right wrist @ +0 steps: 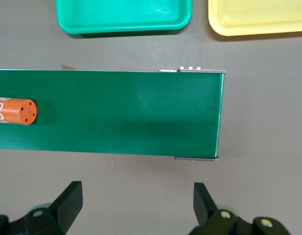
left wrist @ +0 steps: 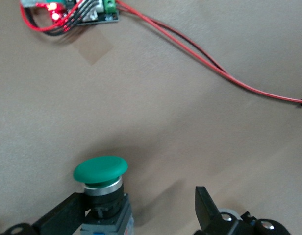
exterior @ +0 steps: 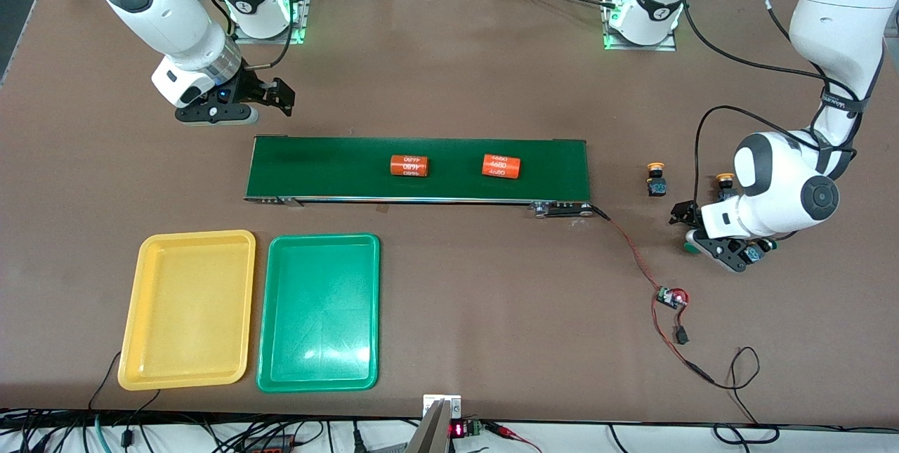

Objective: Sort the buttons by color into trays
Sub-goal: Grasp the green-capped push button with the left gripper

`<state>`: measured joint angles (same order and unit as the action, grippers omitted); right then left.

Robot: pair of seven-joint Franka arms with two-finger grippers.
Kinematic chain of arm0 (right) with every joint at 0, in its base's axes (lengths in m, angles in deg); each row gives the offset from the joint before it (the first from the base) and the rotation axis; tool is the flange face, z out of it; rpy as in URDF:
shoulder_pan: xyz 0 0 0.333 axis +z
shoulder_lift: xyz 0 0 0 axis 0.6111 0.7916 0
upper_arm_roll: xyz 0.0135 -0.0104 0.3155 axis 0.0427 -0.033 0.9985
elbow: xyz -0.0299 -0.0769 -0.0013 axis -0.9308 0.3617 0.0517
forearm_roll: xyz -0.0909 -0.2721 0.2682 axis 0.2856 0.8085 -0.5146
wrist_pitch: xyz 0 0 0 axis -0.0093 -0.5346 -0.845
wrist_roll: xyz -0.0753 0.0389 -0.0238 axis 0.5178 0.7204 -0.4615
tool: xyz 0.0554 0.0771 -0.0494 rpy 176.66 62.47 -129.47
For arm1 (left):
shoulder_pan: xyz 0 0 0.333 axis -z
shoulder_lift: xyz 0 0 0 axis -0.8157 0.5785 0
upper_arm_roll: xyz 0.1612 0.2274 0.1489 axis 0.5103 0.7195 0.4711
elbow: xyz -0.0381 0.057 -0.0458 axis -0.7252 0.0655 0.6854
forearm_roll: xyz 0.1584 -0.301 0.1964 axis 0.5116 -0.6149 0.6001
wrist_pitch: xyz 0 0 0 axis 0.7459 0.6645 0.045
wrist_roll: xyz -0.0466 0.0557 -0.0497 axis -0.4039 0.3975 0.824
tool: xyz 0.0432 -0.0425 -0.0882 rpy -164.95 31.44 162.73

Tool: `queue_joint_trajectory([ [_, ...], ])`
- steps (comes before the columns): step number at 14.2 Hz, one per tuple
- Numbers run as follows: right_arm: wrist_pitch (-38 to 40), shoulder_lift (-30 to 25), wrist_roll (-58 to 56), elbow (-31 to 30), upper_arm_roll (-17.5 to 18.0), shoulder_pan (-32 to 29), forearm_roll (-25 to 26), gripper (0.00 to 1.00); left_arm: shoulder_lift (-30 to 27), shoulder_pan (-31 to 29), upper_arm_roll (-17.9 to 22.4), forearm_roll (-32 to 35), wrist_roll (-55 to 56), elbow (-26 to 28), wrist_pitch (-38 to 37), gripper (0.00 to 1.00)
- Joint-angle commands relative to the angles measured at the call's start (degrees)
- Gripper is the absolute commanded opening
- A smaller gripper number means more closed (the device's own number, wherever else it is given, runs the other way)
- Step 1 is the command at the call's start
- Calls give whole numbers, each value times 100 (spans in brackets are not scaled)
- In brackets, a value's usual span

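A green-capped button (left wrist: 101,171) stands on the table between the fingers of my left gripper (left wrist: 139,205). The gripper is open: the button sits close against one finger, and the other finger (left wrist: 205,208) is well apart from it. In the front view this gripper (exterior: 692,232) is low at the left arm's end of the table. One yellow-capped button (exterior: 656,179) stands beside it and another (exterior: 723,182) is partly hidden by the arm. My right gripper (exterior: 281,98) hangs open and holds nothing. It is over bare table by the conveyor's end, and its fingers (right wrist: 72,196) show no object between them. The yellow tray (exterior: 189,305) and the green tray (exterior: 319,312) lie side by side.
A long dark-green conveyor belt (exterior: 337,158) carries two orange cylinders (exterior: 409,166) (exterior: 501,166). A small circuit board (exterior: 671,297) with red wires lies near the left gripper, nearer to the front camera. The green tray (right wrist: 124,14) and the yellow tray (right wrist: 259,17) also show in the right wrist view.
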<state>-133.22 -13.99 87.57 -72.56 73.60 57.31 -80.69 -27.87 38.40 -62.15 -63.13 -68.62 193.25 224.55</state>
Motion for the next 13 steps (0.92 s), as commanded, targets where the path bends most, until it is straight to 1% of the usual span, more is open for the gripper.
queue_joint_trajectory([
  [1, 112, 26, -7, 103, -9, 31, 64, 100, 26, -27, 18, -47, 0, -61, -55, 100],
  [4, 120, 18, -42, 112, -9, 31, 73, 100, -53, -27, 27, -47, 9, -79, -63, 100],
  [6, 181, 9, -42, 112, -9, 31, 73, 100, -124, -27, 18, 145, -9, -96, -72, 100],
  [11, 200, 18, -16, 182, -9, 31, 73, 100, -106, -158, 27, 462, -79, -96, -55, 100],
  [13, 252, 18, -7, 200, -9, 31, 73, 100, -54, -219, 18, 490, -79, -18, -55, 100],
])
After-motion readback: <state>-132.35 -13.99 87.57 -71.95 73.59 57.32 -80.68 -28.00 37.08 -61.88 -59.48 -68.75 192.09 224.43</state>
